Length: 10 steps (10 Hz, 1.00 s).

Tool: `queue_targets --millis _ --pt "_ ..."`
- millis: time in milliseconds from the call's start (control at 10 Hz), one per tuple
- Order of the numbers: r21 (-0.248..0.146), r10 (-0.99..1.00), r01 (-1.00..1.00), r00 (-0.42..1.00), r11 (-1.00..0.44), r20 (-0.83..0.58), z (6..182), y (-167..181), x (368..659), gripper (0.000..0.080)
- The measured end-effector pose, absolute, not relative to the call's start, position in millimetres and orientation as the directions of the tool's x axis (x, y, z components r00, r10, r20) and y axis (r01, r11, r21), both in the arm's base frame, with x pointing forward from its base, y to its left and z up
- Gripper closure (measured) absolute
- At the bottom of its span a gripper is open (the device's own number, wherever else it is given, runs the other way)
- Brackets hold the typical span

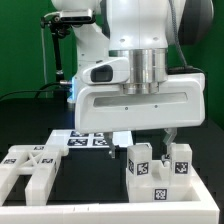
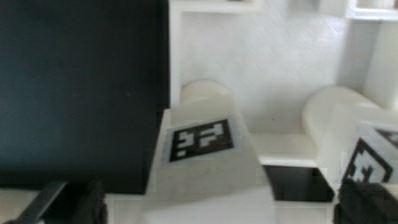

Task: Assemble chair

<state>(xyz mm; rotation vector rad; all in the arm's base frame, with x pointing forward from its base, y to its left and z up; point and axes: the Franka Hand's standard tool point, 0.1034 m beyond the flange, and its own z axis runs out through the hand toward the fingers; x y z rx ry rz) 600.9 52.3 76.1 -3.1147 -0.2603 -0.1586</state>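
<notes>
Around the left of two tagged chair bars, the jaws hang spread wide.

Here's the thin flat white marker board, black-and-white tags showing, lying in the middle of the exterior view on the matt black table top. Upper left of that frame, a dark metal stand rises against the dim backdrop.

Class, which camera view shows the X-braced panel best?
The exterior view: the X-braced panel lies flat in plain sight at that view's left. The wrist view shows none of it, only two tagged bars close up.
</notes>
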Motion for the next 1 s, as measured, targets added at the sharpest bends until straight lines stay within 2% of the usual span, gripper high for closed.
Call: queue_targets --millis 200,400,700,1000 --pt "0.004 0.198 0.199 0.975 -0.980 0.100 75.7 50.6 600.9 0.0163" --pt "0.004 0.197 0.197 0.975 -0.980 0.100 75.4 50.4 600.8 0.0516" --pt "0.000 0.156 0.157 0.983 -0.988 0.100 75.3 50.3 600.8 0.0513" --pt "-0.041 -0.143 -0.139 0.985 -0.989 0.095 75.5 50.1 601.2 0.0513"
